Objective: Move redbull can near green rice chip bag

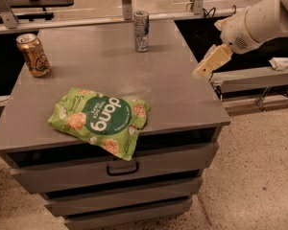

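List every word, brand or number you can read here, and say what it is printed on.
"dang": white letters, seen upside down, on the green rice chip bag.
Smaller print on the bag: too small to read.
redbull can: label blurred, unreadable.
copper-gold can: label unreadable.
gripper, off the right edge of the table: no text visible.
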Controlling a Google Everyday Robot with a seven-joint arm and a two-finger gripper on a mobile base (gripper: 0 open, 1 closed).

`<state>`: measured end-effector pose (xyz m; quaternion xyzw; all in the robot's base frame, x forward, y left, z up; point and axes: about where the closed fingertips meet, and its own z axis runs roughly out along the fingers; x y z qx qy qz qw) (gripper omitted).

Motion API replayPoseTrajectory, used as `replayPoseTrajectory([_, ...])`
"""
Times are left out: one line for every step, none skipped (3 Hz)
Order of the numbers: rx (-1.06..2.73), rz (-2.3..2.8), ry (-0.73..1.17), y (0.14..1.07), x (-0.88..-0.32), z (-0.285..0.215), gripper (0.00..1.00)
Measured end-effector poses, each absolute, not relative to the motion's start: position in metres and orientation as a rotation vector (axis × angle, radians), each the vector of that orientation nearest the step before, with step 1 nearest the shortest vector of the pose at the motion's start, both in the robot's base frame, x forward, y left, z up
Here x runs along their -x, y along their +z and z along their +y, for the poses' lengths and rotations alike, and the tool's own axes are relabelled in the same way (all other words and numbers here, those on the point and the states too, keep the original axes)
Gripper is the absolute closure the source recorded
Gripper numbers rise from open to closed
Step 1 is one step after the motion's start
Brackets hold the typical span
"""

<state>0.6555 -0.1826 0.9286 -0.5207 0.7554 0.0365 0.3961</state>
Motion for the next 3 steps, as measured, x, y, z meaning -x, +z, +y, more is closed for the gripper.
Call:
replayPoseTrajectory([1.282,1.900,0.120,0.926,-0.664,-0.176,0.00])
replayPoseTrajectory([1.219,1.819,0.180,0.925,-0.702,-0.147,0.00])
replayPoseTrajectory([1.143,1.732,0.258,0.922,-0.750,-0.122,0.00])
